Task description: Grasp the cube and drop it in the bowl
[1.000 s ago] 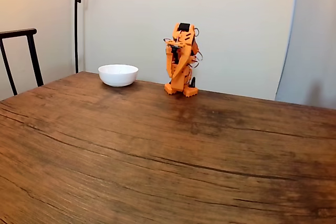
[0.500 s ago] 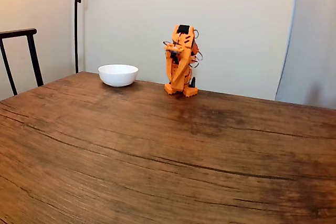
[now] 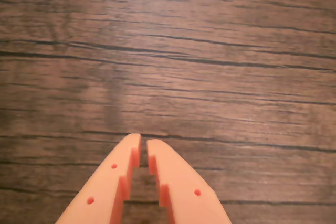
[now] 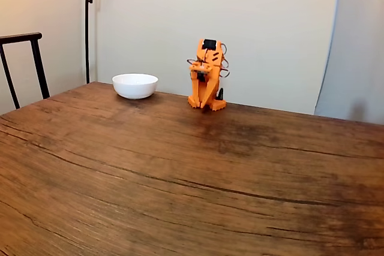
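Orange arm (image 4: 206, 82) sits folded at the tabletop's (image 4: 180, 166) far edge, glossy white bowl (image 4: 135, 85) just left; wrist view shows gripper (image 3: 143, 142) tips nearly together, empty, over grained dark wood.

You are working on a wooden tabletop (image 4: 180, 172) with a dark brown, matt finish; the wrist view shows its grain as long dark cracks and streaks, giving a rough, weathered look. The bowl (image 4: 135, 86), near the far left edge of the tabletop, looks like smooth, glossy white ceramic. The arm (image 4: 207, 76) at the far edge is orange plastic with a matt surface. The gripper (image 3: 143, 141) fingers are the same smooth orange plastic, with small round holes and stepped inner edges.
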Controlling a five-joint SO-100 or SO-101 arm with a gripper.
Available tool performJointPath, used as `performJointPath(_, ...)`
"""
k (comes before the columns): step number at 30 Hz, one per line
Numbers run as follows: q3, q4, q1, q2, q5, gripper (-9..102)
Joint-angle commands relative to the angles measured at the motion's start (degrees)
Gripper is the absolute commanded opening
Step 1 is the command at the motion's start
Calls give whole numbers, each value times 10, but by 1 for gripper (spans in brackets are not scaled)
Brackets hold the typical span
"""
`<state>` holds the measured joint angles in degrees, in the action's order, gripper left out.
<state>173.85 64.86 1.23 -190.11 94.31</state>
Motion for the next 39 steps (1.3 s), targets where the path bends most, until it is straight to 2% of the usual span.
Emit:
performJointPath(1, 11, -31, -3, -4, 0, -1)
performJointPath(5, 33, -50, 1, -4, 0, -1)
performJointPath(25, 44, -40, 4, -2, -1, 0)
performJointPath(28, 44, 8, 6, -2, 0, 0)
performJointPath(32, 44, 123, 5, -2, -6, 0)
performJointPath(39, 44, 129, 5, -2, 0, 0)
